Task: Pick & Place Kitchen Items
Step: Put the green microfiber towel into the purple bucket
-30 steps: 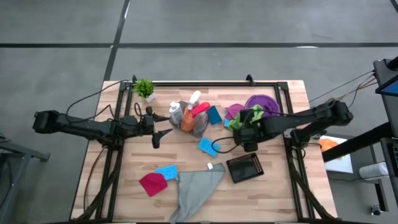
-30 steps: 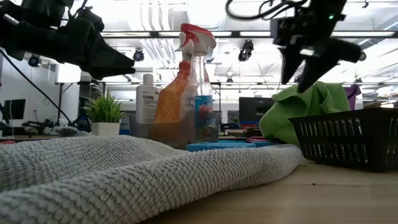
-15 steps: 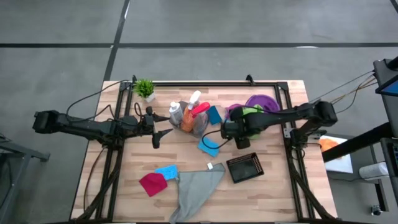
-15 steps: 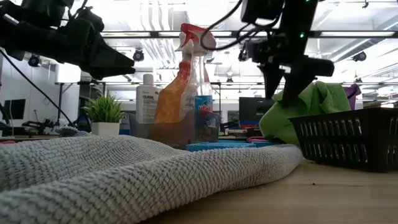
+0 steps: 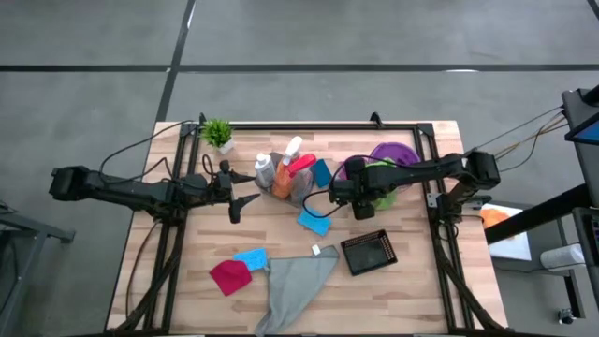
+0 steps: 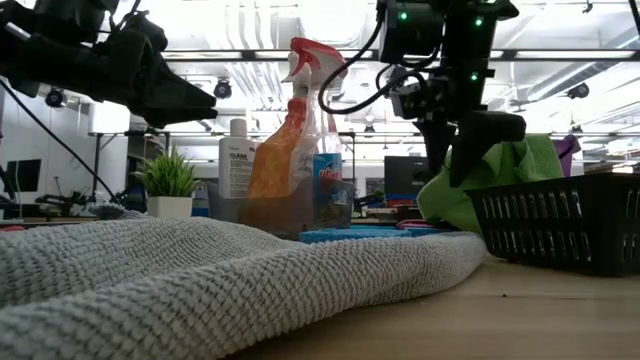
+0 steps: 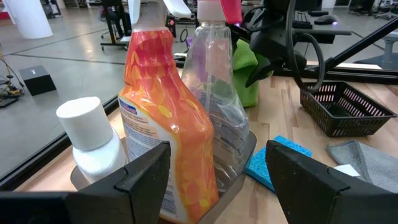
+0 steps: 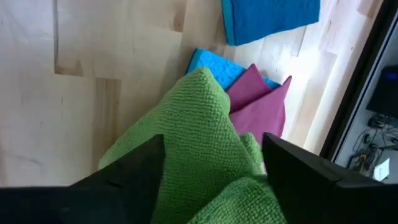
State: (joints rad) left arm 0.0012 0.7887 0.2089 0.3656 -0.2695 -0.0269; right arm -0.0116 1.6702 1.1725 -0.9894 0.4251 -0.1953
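Two arms over the wooden table (image 5: 281, 239), landmark = grey bin (image 5: 298, 195) holding the bottles near table centre. In the bin: white bottle (image 7: 93, 146), orange-and-white bottle (image 7: 165, 112), clear spray bottle (image 7: 217, 106) with pink trigger, packed close and upright. Left hand (image 5: 245, 200) hovers just left of the bin, fingers (image 7: 146, 180) spread wide, holding nothing; wrist view looks straight at the bottles. Right hand (image 5: 348, 194) is right of the bin, down at the green cloth (image 8: 199, 149); its fingers (image 8: 134, 177) straddle the cloth's bunched fold, spread, with cloth between them, full pinch cannot be told. Green cloth sits on a purple plate (image 5: 398, 154) right of the bin, with a magenta cloth (image 8: 261, 106) and a blue sponge (image 8: 214, 65) tucked beside it. Another blue sponge (image 5: 323, 172) leans at the bin's right edge; one more blue sponge (image 5: 313, 220) lies on the table in front of the bin, between it and the black mesh basket (image 5: 368, 252). Further front: grey cloth (image 5: 295, 285), light blue sponge (image 5: 251, 257), red-magenta cloth (image 5: 230, 276). Small green plant (image 5: 218, 133) behind-left of the bin at the table corner. Black cables and a frame rail run along the table edges; the grey cloth blocks most of the low view's foreground.
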